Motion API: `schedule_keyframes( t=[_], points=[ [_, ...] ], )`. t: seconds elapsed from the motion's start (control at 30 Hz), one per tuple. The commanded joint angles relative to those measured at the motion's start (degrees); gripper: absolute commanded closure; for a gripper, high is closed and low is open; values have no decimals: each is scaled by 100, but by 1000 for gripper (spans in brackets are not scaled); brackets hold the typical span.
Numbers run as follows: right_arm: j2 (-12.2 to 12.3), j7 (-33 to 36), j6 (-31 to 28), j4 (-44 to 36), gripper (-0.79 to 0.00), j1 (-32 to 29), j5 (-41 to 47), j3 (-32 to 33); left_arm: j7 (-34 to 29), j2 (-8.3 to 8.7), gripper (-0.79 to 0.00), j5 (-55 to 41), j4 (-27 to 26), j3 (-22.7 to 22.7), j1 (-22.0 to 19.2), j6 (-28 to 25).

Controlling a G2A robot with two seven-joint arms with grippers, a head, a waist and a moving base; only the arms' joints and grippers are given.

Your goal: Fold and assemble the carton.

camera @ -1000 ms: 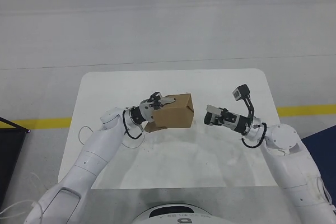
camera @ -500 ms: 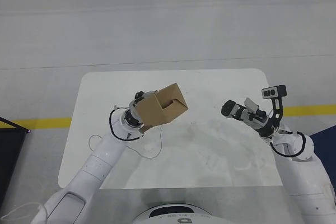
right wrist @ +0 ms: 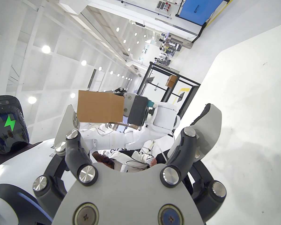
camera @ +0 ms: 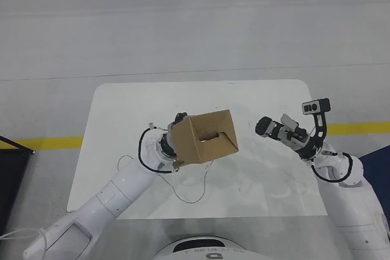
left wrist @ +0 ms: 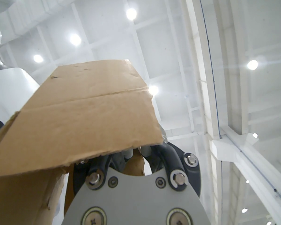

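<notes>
A brown cardboard carton point(camera: 208, 137) is held up above the middle of the white table point(camera: 117, 110), one face with a slot turned up toward the top view. My left gripper point(camera: 173, 144) is shut on a flap at the carton's left side. In the left wrist view the carton's panel point(left wrist: 84, 118) covers the fingers. In the right wrist view the carton point(right wrist: 99, 106) hangs farther off. My right gripper point(camera: 265, 126) hovers to the right of the carton, apart from it, open with nothing between its fingers point(right wrist: 209, 115).
A thin white cable point(camera: 182, 188) trails over the table below the left arm. A black frame point(camera: 0, 143) stands beside the table at the left. A yellow floor line point(camera: 364, 127) runs past the table's right side.
The left arm has swung the carton rightward toward the table's middle and turned it, so a slotted face now points up. The right gripper drew back to the right, then held still.
</notes>
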Motion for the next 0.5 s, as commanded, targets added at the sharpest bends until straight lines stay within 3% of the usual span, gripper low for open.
schedule_keyframes(
  t=[0.0, 0.23, 0.47],
  points=[
    [0, 13, -8, -5, -785, -24, 23, 28, -63, 145, 0, 99, -3, 272, -120, -63],
    [-5, 50, -19, -30, -785, -68, 50, 59, -586, 498, 0, -193, 187, 915, -550, -587],
    [-5, 50, -19, -30, -785, -68, 50, 59, -600, 509, 0, -238, 205, 931, -564, -601]
  ],
)
